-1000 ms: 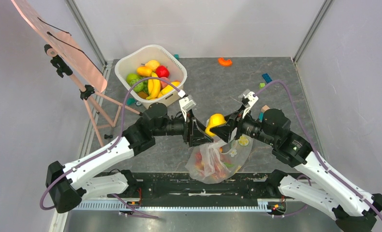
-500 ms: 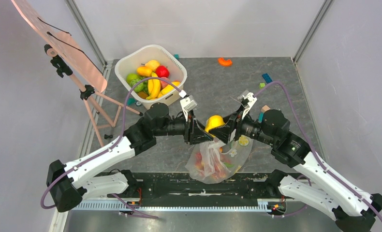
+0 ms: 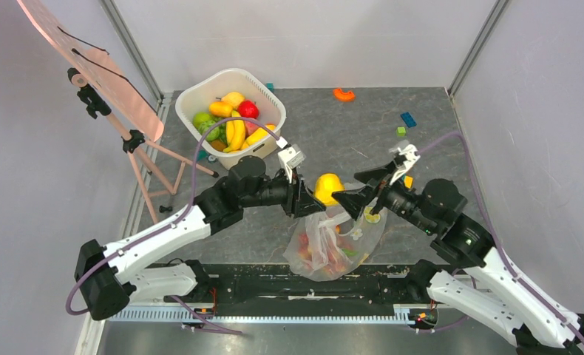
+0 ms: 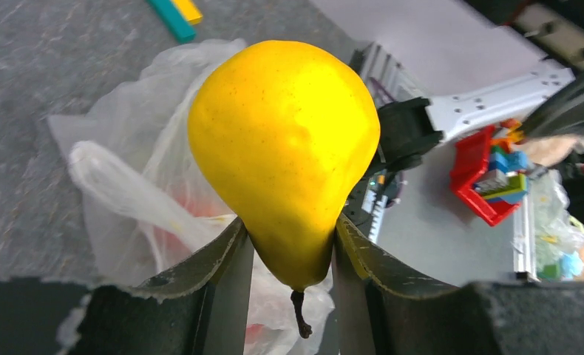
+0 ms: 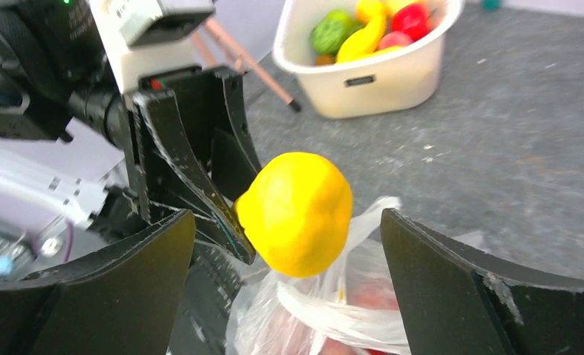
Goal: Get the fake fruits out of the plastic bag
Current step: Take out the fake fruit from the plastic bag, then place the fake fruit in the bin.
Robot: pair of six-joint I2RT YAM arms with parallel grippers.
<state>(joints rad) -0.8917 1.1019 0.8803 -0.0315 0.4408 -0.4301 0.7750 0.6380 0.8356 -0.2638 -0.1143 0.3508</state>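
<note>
Nothing legible anywhere in view: only a small dark label [image 5: 358, 80] on the wall of the white tub [image 5: 411, 70], too small and blurred to make out any letters.

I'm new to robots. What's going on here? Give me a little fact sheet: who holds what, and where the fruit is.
left pincer: shut on the yellow pear, at its narrow stem end
right pincer: open wide, facing the pear, not touching it
plastic bag: on the table under the pear, red fruits inside
white tub: far left, holding other fruit
</note>
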